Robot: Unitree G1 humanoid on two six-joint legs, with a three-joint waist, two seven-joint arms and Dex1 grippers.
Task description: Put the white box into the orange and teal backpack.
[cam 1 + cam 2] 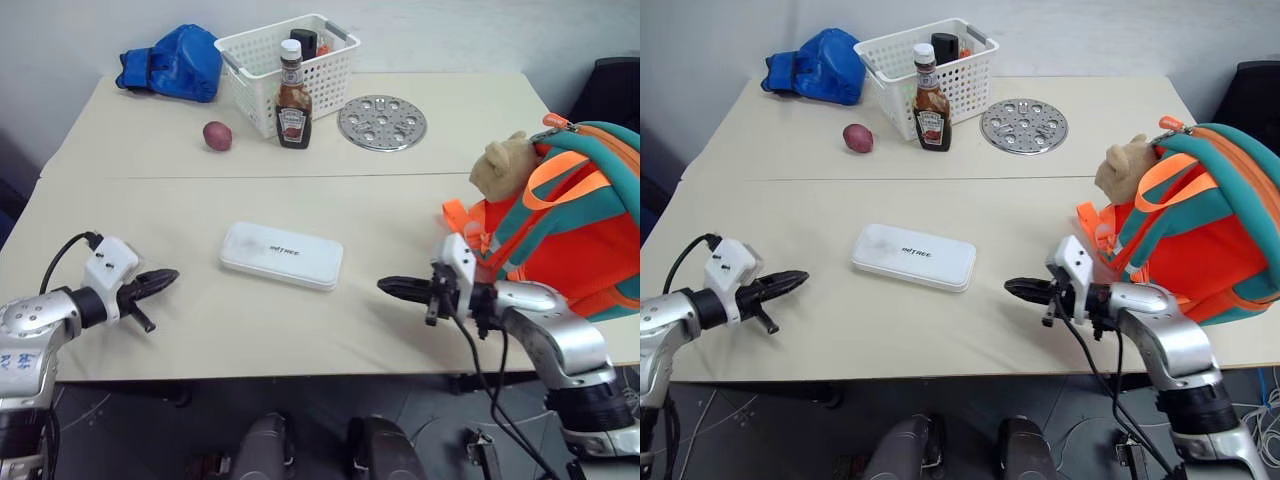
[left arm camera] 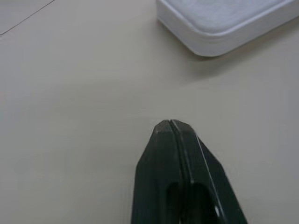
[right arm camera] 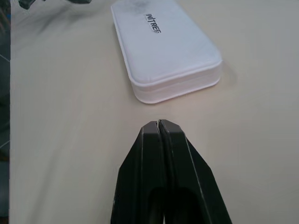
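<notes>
From my head cameras, the white box (image 1: 281,255) lies flat on the bench (image 1: 400,200), between my two grippers and apart from both. My left gripper (image 1: 168,277) is pinched closed and empty, pointing toward the box's left end. My right gripper (image 1: 388,286) is likewise closed on nothing, aimed at its right end. The orange and teal backpack (image 1: 570,230) stands just behind my right wrist.

In my left wrist view, the box's corner (image 2: 219,23) sits ahead of the closed fingers (image 2: 161,154).

In my right wrist view, the box (image 3: 163,49) lies just beyond my closed fingertips (image 3: 152,140).
</notes>
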